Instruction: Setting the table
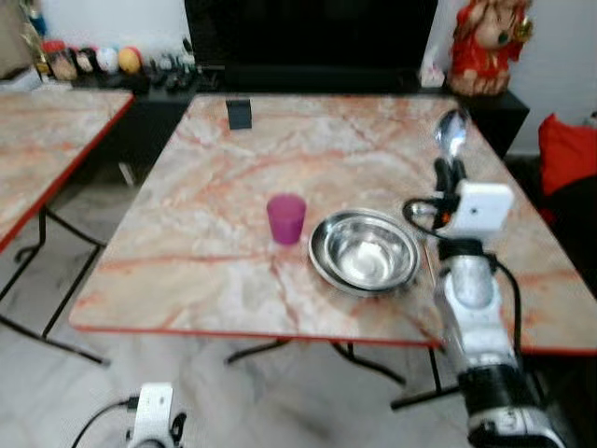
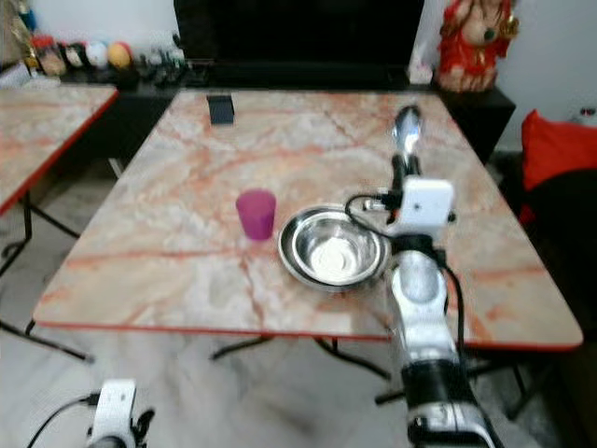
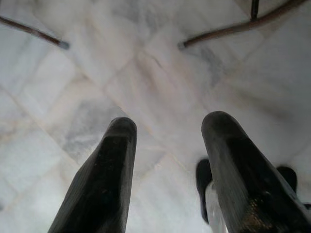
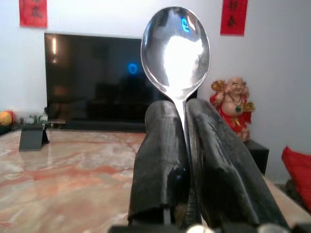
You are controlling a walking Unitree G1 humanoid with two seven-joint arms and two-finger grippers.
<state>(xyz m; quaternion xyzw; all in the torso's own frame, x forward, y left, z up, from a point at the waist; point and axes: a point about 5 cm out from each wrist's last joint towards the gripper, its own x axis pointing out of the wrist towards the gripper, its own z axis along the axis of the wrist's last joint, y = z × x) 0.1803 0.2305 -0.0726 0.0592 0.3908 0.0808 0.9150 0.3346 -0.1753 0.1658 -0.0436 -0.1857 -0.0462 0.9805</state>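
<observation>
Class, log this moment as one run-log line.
right gripper: shut on spoon, above table | bowl, cup: placed | left gripper: open, idle

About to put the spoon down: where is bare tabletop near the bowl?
Bare marble lies right of the shiny steel bowl, beneath the right pincer holding the silver spoon, and across the far half up to the small black stand. Crowded between bowl and purple plastic cup.

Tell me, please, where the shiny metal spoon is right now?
The shiny metal spoon is clamped pointing forward and slightly up in the right gripper, raised over the marble table just right of the steel bowl.
</observation>
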